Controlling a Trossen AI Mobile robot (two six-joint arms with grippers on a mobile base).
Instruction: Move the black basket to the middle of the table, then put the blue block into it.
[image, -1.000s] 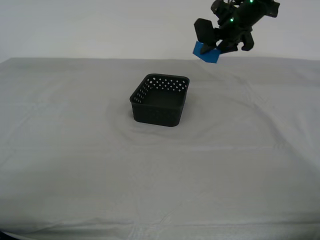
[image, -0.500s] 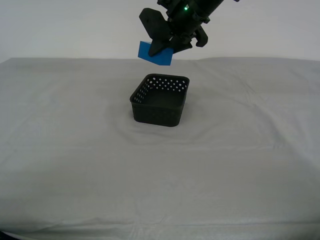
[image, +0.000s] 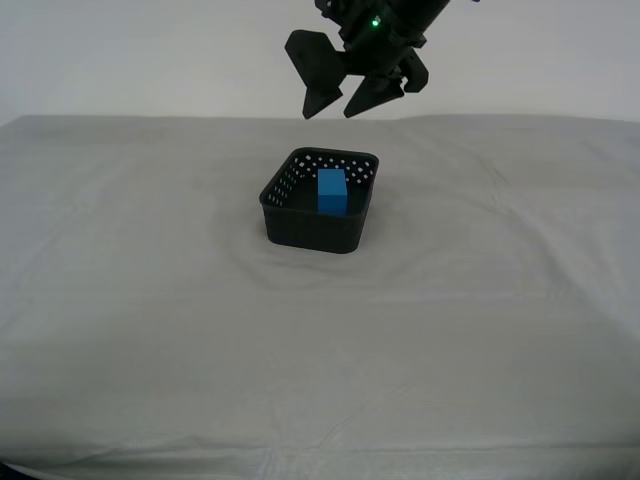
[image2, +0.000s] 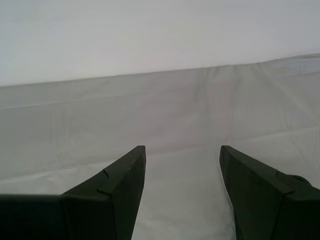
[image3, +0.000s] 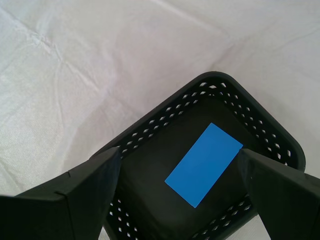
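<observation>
Currently, the basket (image: 320, 205) sits near the middle of the table (image: 130, 300), a little toward the far edge in the exterior view, and the block (image: 332, 192) is inside it. In the exterior view the block lies flat, its long axis horizontal. In the first wrist view the block (image3: 204, 164) shows one flat blue rectangular face running diagonally across the basket (image3: 260, 130) floor.

The basket is judged light and fairly stiff, being thin perforated plastic. Its rim or one side wall is the likely hold point; a pinch on a wall could flex it or slide it on the cloth. The block is judged light, rigid and smooth-faced, not fragile. Its two broad parallel faces offer the best grip, across the short dimension.

The first gripper (image: 344, 103) hangs directly above the basket, jaws spread wide and holding nothing. The second gripper (image2: 182, 195) is over bare cloth, jaws likewise wide apart and empty; it is not seen in the exterior view.
</observation>
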